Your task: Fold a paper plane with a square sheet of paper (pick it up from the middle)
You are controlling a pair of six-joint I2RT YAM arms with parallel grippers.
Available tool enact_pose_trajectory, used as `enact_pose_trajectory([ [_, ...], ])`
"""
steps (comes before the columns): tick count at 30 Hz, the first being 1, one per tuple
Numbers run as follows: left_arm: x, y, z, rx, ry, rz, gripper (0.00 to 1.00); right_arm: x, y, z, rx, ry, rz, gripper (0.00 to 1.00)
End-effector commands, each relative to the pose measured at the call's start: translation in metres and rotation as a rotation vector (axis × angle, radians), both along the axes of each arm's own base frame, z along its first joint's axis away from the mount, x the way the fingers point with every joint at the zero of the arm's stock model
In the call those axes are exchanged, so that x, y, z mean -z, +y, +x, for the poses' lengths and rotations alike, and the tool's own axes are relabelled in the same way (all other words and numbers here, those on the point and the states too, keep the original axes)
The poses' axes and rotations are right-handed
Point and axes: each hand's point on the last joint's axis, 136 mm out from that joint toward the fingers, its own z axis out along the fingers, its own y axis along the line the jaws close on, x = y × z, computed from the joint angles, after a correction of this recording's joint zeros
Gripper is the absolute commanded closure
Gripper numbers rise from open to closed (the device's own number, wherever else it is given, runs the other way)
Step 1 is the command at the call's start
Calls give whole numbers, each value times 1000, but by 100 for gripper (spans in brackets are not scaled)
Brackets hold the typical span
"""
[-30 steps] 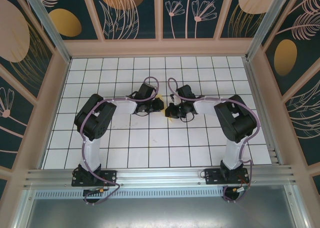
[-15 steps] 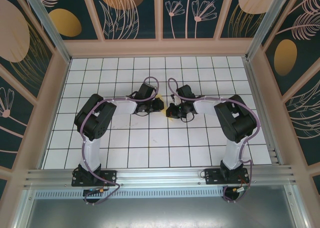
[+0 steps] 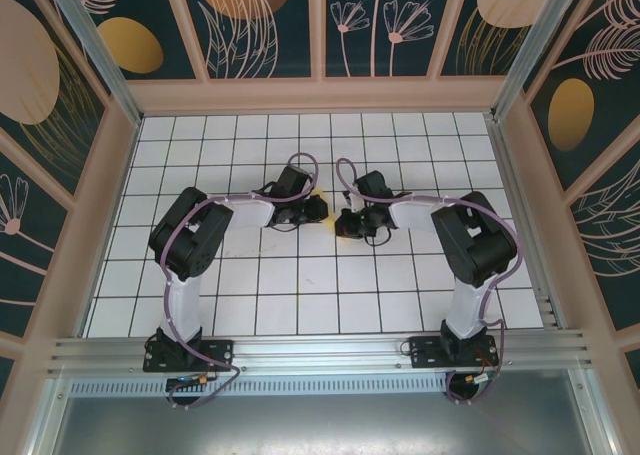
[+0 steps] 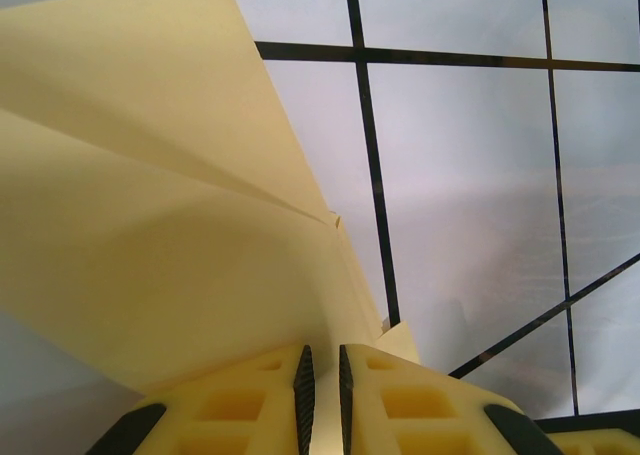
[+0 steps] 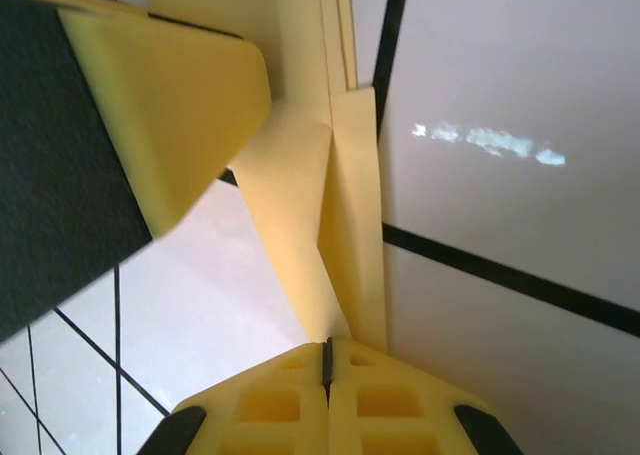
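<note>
Pinching folded yellow paper [image 4: 150, 225] — left tool [image 4: 321, 375] holding it down, right tool [image 5: 327, 360] clamped on it, long axis spanning between them.

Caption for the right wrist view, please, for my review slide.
Right gripper shut on the edge of the partly folded pale yellow paper, with the white grid table behind.

The paper [image 4: 150, 225] is pale yellow, plain, and folded into overlapping layers with sharp diagonal creases. A broad flap of it runs under the left gripper [image 4: 322, 367], and a narrow folded strip into the right gripper [image 5: 327, 360]; only the right one pinches it.
</note>
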Motion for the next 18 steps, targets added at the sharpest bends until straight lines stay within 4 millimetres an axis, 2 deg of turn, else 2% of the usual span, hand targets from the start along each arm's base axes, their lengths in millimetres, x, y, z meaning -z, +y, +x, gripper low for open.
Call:
enact_pose_trajectory([
  [1,57,36,-7,-73,76,182,80,24,-32,-50,-22,175,-109,92],
  [6,56,36,-6,-72,73,182,80,16,-39,-56,-23,169,-116,93],
  [8,56,35,-7,-70,73,181,79,6,-38,-52,-24,141,-96,93],
  [14,55,36,-6,-73,72,176,80,-52,-14,-24,-15,-28,68,91],
  [18,55,34,-8,-69,73,172,80,-64,-5,-6,5,-79,105,89],
])
